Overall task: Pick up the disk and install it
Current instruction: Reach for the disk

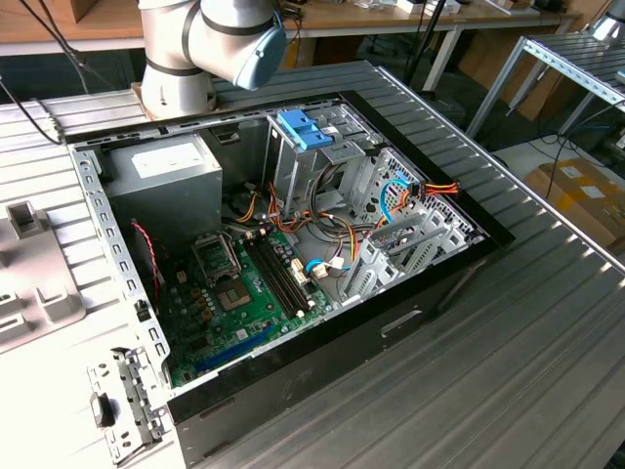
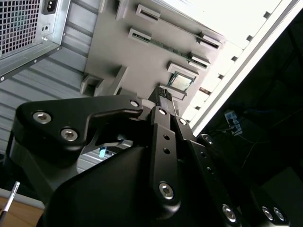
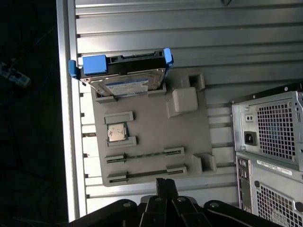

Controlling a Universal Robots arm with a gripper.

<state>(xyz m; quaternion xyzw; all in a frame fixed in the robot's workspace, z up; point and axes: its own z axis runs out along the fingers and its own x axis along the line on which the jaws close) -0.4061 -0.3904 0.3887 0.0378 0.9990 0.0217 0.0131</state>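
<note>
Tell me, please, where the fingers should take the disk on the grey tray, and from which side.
Probably grip the disk across its two flat faces, near the raised edge beside the blue tab, coming from above. It stands on edge in the grey tray, leaning slightly.

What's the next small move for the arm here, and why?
Probably carry the pincer across the grey holder plate toward the disk. The disk rests untouched at one end of the plate, while the pincer looks shut and empty over the opposite end, well apart from it.
</note>
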